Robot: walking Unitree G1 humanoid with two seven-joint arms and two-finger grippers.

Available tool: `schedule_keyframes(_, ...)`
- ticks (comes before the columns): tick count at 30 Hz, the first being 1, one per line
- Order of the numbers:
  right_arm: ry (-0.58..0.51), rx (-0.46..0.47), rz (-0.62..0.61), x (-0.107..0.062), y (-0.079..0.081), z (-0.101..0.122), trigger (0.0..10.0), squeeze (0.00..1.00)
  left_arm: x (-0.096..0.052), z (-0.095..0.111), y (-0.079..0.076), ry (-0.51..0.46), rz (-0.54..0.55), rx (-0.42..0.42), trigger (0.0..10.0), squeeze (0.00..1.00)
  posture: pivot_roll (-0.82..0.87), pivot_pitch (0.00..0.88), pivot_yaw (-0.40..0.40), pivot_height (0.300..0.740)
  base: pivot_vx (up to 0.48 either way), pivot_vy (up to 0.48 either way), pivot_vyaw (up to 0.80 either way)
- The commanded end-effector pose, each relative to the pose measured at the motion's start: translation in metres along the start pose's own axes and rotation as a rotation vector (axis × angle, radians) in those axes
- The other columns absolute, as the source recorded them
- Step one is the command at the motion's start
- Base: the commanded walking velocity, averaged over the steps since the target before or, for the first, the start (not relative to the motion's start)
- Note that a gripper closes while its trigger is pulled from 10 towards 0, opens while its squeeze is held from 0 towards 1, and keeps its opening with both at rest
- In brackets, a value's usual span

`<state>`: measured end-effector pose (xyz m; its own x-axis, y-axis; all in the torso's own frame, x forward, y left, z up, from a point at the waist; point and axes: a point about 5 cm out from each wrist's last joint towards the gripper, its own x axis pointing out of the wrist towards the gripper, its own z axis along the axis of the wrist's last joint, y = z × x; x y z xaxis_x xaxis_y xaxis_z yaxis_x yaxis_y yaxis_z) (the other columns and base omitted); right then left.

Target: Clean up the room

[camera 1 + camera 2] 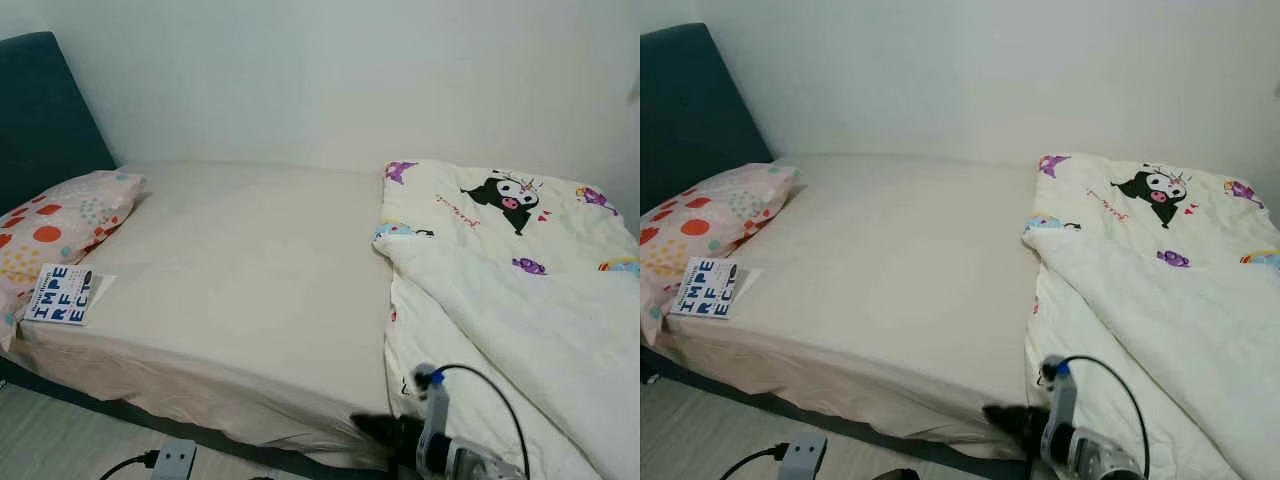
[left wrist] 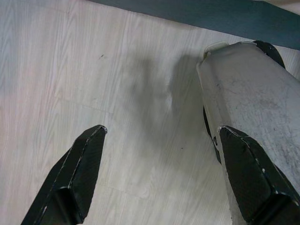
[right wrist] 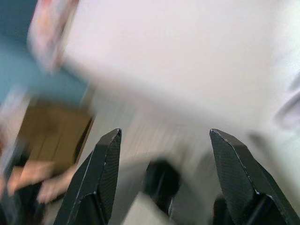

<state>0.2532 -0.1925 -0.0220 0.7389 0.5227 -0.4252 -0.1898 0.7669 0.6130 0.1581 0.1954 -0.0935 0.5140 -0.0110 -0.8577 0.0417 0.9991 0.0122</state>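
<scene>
Left eye view: a single bed (image 1: pixel 230 290) stands against a plain white wall (image 1: pixel 330 70), its mattress under a smooth, pale cream fitted sheet that wrinkles slightly where it folds over the near edge. A dark teal padded headboard (image 1: pixel 45 110) rises at the robot's left end. Against it lies a soft pillow (image 1: pixel 55 225) in a pinkish case printed with red, orange and teal dots. Just beside the pillow, flat on the sheet near the bed's front corner, is a thin rectangular book (image 1: pixel 60 293) with a white cover and bold blue block letters; a white sheet of paper pokes out from under its edge. The right half of the bed is covered by a puffy cream quilt (image 1: pixel 510 290), rumpled and folded back on itself, printed with a black-and-white cartoon figure and small purple shapes; its lower part hangs over the bed's front edge. Above the pale wood-grain floor (image 2: pixel 93 70) below is the grey camera mount of the left arm, with a black cord.

The right hand (image 3: pixel 161 187) is raised in front of the bed's near edge, beside the hanging quilt; its two black tapered fingers stand wide apart with nothing between them, the view behind them blurred. The left hand (image 2: pixel 164 187) hangs over the floor, fingers likewise spread wide and empty, next to a grey scuffed robot foot (image 2: pixel 248 93).
</scene>
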Motion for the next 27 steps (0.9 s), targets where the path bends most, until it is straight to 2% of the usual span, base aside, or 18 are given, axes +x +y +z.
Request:
schedule_keyframes(1,-0.067,0.025,-0.049,0.001,-0.002,0.008,10.0,0.0,0.001,-0.005,-0.008,0.032,-0.024,0.017,10.0,0.0,-0.15,0.0,0.07,0.605,0.0,0.0,0.0)
schedule_keyframes(2,-0.113,0.067,-0.132,-0.002,-0.009,0.011,10.0,0.0,0.001,-0.003,-0.009,0.03,-0.025,0.008,10.0,0.0,-0.16,0.0,0.07,0.605,0.0,0.0,0.0)
schedule_keyframes(7,-0.118,0.076,-0.186,-0.003,-0.012,0.008,10.0,0.0,0.002,-0.003,-0.011,0.037,-0.029,0.01,10.0,0.0,-0.16,0.0,0.069,0.605,0.0,0.0,0.0)
schedule_keyframes(11,-0.075,0.059,-0.223,-0.004,-0.013,-0.003,10.0,0.0,0.002,-0.003,-0.013,0.044,-0.027,0.018,10.0,0.0,-0.16,0.0,0.068,0.605,0.0,0.0,0.0)
schedule_keyframes(13,-0.019,0.038,-0.262,-0.006,-0.014,-0.019,10.0,0.0,0.002,-0.004,-0.013,0.047,-0.025,0.022,10.0,0.0,-0.16,0.0,0.063,0.61,0.0,0.0,0.0)
schedule_keyframes(15,0.001,0.036,-0.288,-0.007,-0.016,-0.025,10.0,0.0,0.002,-0.003,-0.014,0.046,-0.024,0.022,10.0,0.0,-0.16,0.0,0.062,0.615,0.0,0.0,0.0)
schedule_keyframes(16,0.035,0.04,-0.321,-0.01,-0.017,-0.036,10.0,0.0,0.002,-0.004,-0.014,0.046,-0.024,0.022,10.0,0.0,-0.16,0.0,0.06,0.624,0.0,0.0,0.0)
schedule_keyframes(27,0.099,0.045,-0.357,-0.014,-0.017,-0.058,10.0,0.0,0.002,-0.004,-0.015,0.051,-0.024,0.032,10.0,0.0,-0.16,0.0,0.061,0.663,0.0,0.0,0.0)
